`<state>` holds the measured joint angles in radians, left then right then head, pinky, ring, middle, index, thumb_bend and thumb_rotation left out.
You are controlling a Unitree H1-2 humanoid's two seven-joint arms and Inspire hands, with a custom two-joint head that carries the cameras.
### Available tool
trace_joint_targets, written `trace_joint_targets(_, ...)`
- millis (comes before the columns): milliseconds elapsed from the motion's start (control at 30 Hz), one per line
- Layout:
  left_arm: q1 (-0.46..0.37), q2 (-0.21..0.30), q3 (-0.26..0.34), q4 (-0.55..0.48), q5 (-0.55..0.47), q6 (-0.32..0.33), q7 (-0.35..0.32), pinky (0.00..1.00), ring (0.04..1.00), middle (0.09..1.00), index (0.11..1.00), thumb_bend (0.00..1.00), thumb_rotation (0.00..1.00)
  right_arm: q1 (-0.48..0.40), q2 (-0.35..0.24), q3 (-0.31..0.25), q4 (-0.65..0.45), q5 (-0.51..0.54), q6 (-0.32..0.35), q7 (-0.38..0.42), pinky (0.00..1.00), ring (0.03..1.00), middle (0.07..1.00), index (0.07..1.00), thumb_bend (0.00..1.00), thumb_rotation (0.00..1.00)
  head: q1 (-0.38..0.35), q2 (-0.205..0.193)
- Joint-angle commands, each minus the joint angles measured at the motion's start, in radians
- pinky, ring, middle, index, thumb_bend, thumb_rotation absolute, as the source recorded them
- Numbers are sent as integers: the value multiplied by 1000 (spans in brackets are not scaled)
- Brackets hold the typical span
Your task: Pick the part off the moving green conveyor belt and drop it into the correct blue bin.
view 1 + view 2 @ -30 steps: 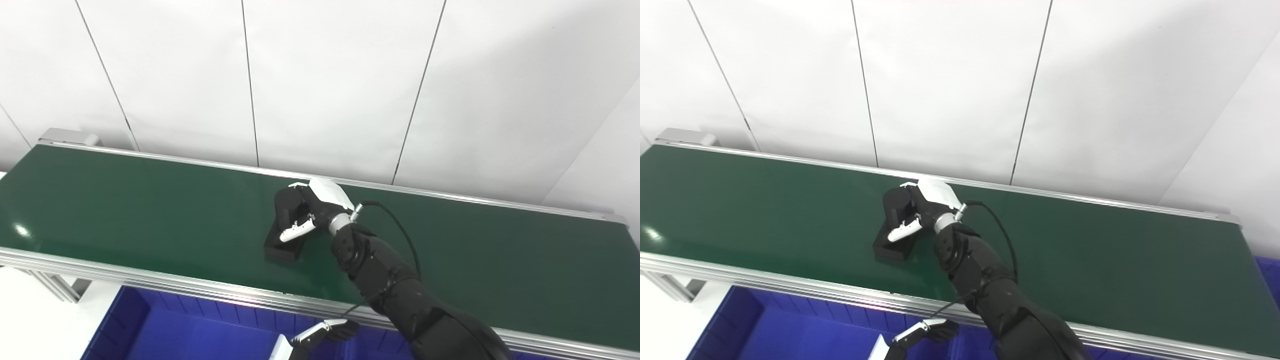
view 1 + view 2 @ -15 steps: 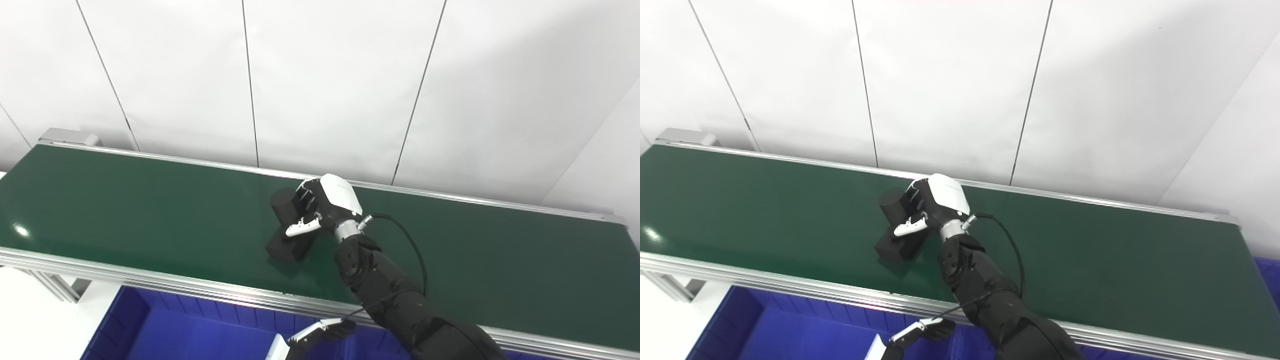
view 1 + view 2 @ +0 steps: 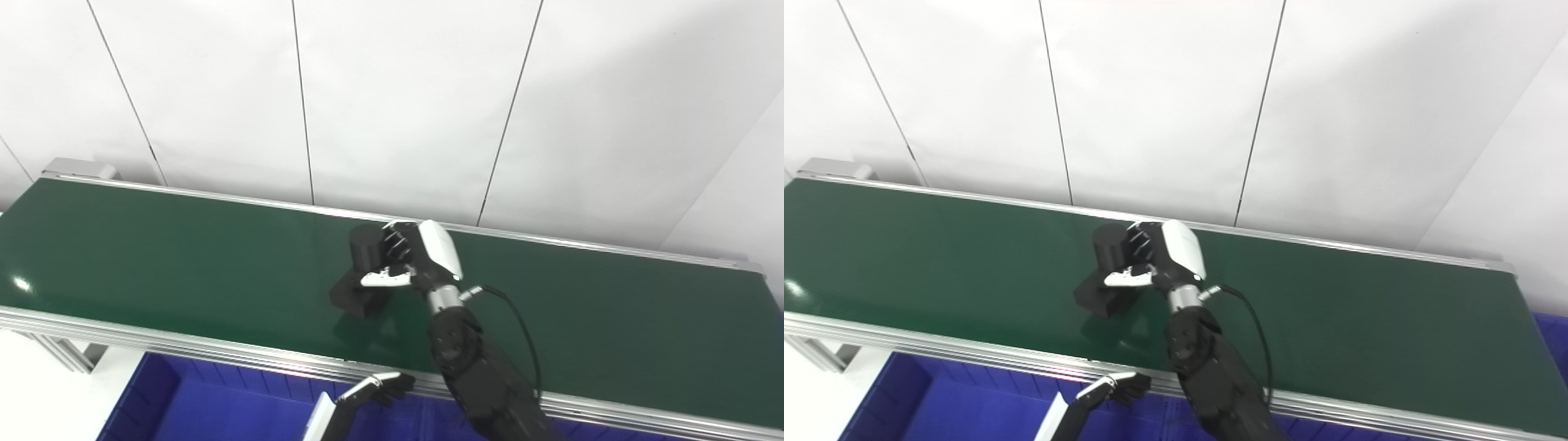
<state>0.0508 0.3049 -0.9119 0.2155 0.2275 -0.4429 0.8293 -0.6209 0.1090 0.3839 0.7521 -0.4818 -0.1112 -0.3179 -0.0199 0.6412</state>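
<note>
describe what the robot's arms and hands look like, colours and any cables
The right hand has a glossy white shell on its back, black fingers and a white-capped thumb. A short silver cuff joins it to a bulky matte black arm, and a thin black cable loops from a plug at the wrist back along the forearm. The left hand shows dark fingers and a white-edged thumb, with a white shell on the back of the hand.

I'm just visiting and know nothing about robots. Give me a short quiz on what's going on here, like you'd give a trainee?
1. True or false: the right hand holds the black part.
2. Where is the left hand? A) on the belt B) low, in front of the green conveyor belt, over the blue bin C) against the wall
3. Fill in: the part's lower end looks lifted off the ____.

Key: 1 true; 2 B; 3 belt.
</note>
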Motion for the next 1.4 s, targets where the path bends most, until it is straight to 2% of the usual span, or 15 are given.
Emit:
trace_joint_targets(0,5,11,16,-38,1,-27,-16,591,673,736,749,908,322,32,-13,-28,-165,12,40,26,314,373,483,493,516,0,-23,5)
trace_joint_targets(133,19,15,44,-52,-16,-27,-46,613,698,750,766,876,311,157,-40,-79,-411,37,119,90,302,357,482,492,517,0,-50,20)
trace_joint_targets(200,27,14,59,-56,-23,-27,-58,622,704,753,769,870,302,217,-56,-98,-511,42,136,110,316,375,483,492,517,0,-62,27)
trace_joint_targets(267,35,15,75,-62,-25,-27,-70,635,714,759,772,865,302,257,-66,-113,-575,45,141,123,327,382,484,492,517,0,-73,36)
trace_joint_targets(367,46,18,97,-73,-39,-27,-91,648,722,762,775,861,307,343,-92,-135,-712,45,192,159,335,382,484,492,516,0,-93,57)
trace_joint_targets(433,56,20,117,-84,-46,-27,-114,655,723,763,776,863,315,392,-102,-149,-785,46,218,179,334,377,483,492,516,0,-108,74)
trace_joint_targets(467,61,21,129,-93,-51,-27,-124,654,721,762,775,864,315,423,-108,-155,-822,50,225,188,334,377,483,492,516,0,-131,102)
trace_joint_targets(567,71,22,166,-109,-67,-27,-161,650,716,759,771,871,316,515,-137,-169,-921,44,249,216,331,380,484,492,516,0,-150,123)
trace_joint_targets(600,74,22,180,-117,-76,-27,-179,650,716,759,771,872,317,545,-149,-171,-948,37,251,223,330,380,484,492,516,0,-165,143)
trace_joint_targets(700,87,17,220,-137,-93,-27,-229,647,715,759,775,877,312,589,-163,-174,-992,28,258,241,328,373,483,491,517,0,-179,162)
trace_joint_targets(867,105,9,298,-168,-133,-27,-329,655,722,765,781,880,305,707,-231,-151,-1097,-20,316,327,322,378,484,492,516,0,-204,210)
trace_joint_targets(900,111,8,314,-176,-141,-27,-352,657,724,766,783,878,306,720,-238,-149,-1109,-20,328,344,322,379,485,492,517,0,-210,224)
trace_joint_targets(1067,137,-13,392,-202,-167,-27,-454,651,723,764,782,878,298,759,-277,-160,-1133,5,383,431,333,392,485,492,517,0,-215,243)
trace_joint_targets(1233,162,-38,464,-220,-180,-27,-544,656,724,763,777,873,290,774,-315,-141,-1122,-85,407,450,331,391,485,492,518,0,-224,262)
trace_joint_targets(1367,177,-58,514,-232,-192,-27,-608,655,721,761,771,877,280,768,-349,-108,-1107,-190,393,459,342,416,486,492,518,0,-222,267)
